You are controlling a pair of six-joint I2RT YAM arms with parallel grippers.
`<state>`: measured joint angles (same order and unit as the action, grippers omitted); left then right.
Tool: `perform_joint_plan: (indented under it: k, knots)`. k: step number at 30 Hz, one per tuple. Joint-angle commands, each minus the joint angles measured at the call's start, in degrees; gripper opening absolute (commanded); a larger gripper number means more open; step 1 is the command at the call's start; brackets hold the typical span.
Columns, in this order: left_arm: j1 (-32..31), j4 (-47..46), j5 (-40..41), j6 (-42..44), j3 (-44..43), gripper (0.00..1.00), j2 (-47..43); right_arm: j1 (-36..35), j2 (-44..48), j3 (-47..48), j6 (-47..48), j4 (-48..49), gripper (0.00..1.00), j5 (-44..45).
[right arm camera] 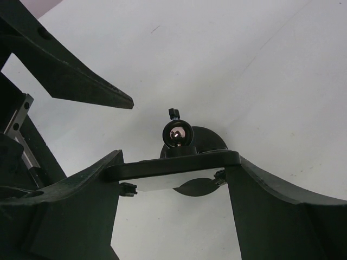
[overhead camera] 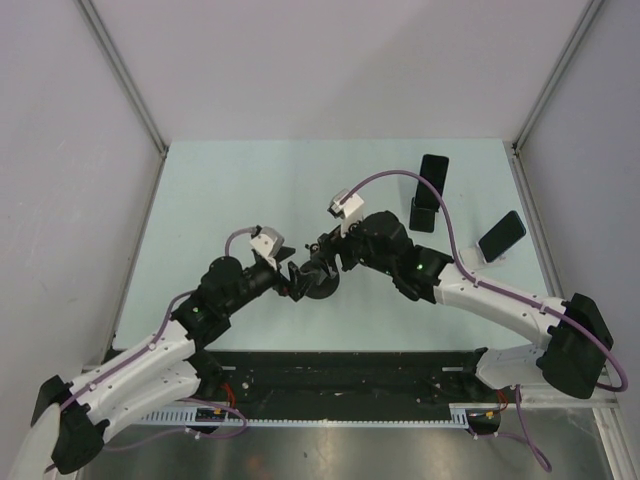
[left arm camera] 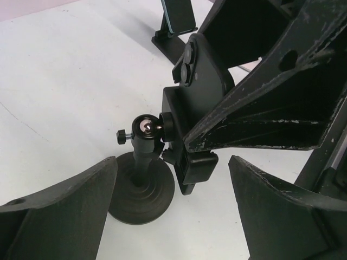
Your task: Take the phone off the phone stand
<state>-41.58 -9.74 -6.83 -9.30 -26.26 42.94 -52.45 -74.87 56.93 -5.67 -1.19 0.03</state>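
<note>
The black phone (left arm camera: 209, 81) stands upright in the clamp of a black phone stand (left arm camera: 142, 189) with a round base and a ball joint, at the table's middle (overhead camera: 318, 287). My right gripper (right arm camera: 173, 169) is shut on the phone's two side edges, seen edge-on in the right wrist view (right arm camera: 173, 164). The clamp still holds the phone's lower end. My left gripper (left arm camera: 173, 216) is open beside the top of the stand, without touching it. In the top view the left gripper (overhead camera: 290, 275) faces the right gripper (overhead camera: 325, 252) across the stand.
A second dark phone on a black stand (overhead camera: 430, 185) is at the back right, also in the left wrist view (left arm camera: 176, 21). A third phone leans on a white stand (overhead camera: 500, 237) near the right wall. Walls close the table on three sides.
</note>
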Motion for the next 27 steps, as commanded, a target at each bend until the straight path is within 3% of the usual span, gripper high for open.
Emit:
perform_joint_plan:
  k: [1,8,16,27]
  knots:
    - [-2.0,-5.2,3.5,2.3,1.4,0.89,0.2,-0.8,1.0,4.4,0.0,8.4,0.00,2.6]
    - [-3.9,-5.5,6.1,1.1,5.0,0.82,-1.2,-1.2,1.0,4.4,-0.9,7.9,0.00,3.7]
    - [-5.1,-7.0,6.3,0.5,3.0,0.79,1.4,-2.7,0.3,4.4,-1.1,8.6,0.00,4.5]
    - [-6.6,-9.0,6.7,-1.3,1.2,0.57,5.1,-3.6,0.3,4.4,-1.0,8.0,0.00,6.4]
